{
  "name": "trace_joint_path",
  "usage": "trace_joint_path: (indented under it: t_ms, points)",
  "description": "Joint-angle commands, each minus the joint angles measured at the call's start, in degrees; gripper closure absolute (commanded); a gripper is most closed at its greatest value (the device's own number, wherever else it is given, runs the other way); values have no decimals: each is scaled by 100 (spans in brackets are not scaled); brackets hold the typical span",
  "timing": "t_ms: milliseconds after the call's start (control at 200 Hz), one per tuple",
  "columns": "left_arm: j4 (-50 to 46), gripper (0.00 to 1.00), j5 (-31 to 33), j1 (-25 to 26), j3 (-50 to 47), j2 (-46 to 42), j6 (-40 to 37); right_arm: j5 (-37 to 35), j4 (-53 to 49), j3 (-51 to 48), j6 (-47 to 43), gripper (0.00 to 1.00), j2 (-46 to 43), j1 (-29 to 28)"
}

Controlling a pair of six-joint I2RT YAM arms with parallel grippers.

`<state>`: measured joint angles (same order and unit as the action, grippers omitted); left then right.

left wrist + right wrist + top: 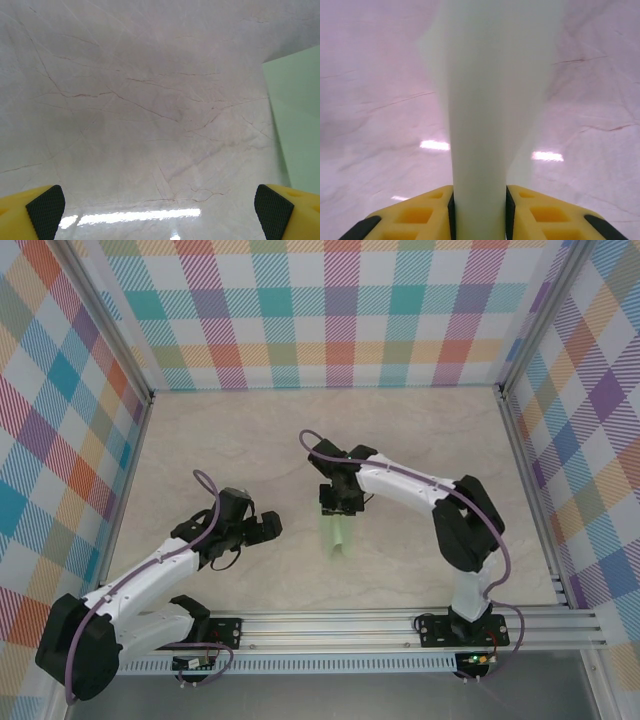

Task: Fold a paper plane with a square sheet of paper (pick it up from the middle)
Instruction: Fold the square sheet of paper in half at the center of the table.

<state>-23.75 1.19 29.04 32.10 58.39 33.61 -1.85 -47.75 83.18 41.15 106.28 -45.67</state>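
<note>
The square sheet of paper is pale green and looks folded into a narrow strip, held up near the middle of the table. My right gripper sits over its far end. In the right wrist view the paper rises between the yellow fingers, and both black pads press its sides, so the right gripper is shut on it. My left gripper stands open to the left of the paper, apart from it. In the left wrist view its fingertips are spread wide over bare table, with a paper edge at the right.
The pale marble-look tabletop is ringed by checkered walls on three sides. A metal rail carrying both arm bases runs along the near edge.
</note>
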Motion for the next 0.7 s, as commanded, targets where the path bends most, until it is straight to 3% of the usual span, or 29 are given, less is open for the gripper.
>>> trace_joint_path:
  t_ms: [0, 155, 400, 695]
  points:
    - [-156, 0, 60, -76, 175, -148, 44, 1260, 1035, -514, 101, 68, -543, 249]
    - [-27, 0, -151, -76, 209, -257, 170, 2575, 3130, -1583, 919, 66, -1013, 706]
    - [467, 0, -841, -74, 253, -21, 329, 2573, 4404, -2674, 1508, 60, -836, 990]
    - [1173, 2, -1480, -56, 312, 609, 472, 2081, 3860, -3099, 1113, 50, -876, 1145]
